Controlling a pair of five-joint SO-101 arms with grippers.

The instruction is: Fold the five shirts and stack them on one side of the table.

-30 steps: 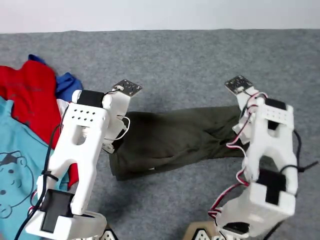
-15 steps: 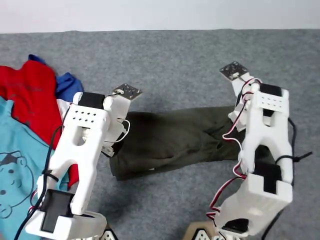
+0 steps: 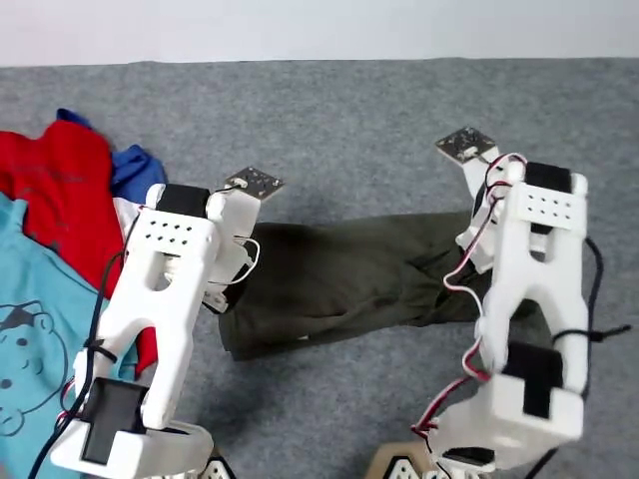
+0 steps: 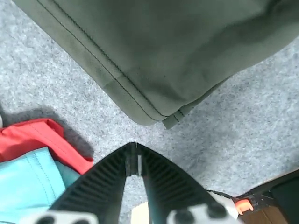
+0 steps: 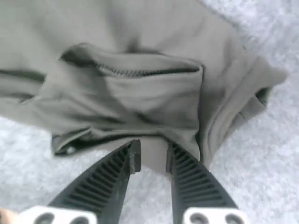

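The olive-green cotton shirt [image 3: 349, 274] lies across the middle of the grey felt table [image 3: 349, 110] as a long, loosely folded band between my two arms, well right of the pile at the left edge: the red shirt [image 3: 60, 190], the blue shirt [image 3: 135, 168] and the teal printed shirt [image 3: 30, 329]. My left gripper [image 4: 135, 161] is pinched closed on nothing, over bare felt just near the band's left near corner, where the stitched hem doubles over. My right gripper [image 5: 152, 156] has its fingers a narrow gap apart at the near edge of the band's right end, by a stitched opening and a bunched sleeve; I cannot see any cloth caught between them. I judge this shirt light, limp and a little grippy against the felt, so it should sag wherever it is unsupported, and its layers may slide apart. I would take it at the hemmed corners, biting through every layer, and lift it instead of dragging it.
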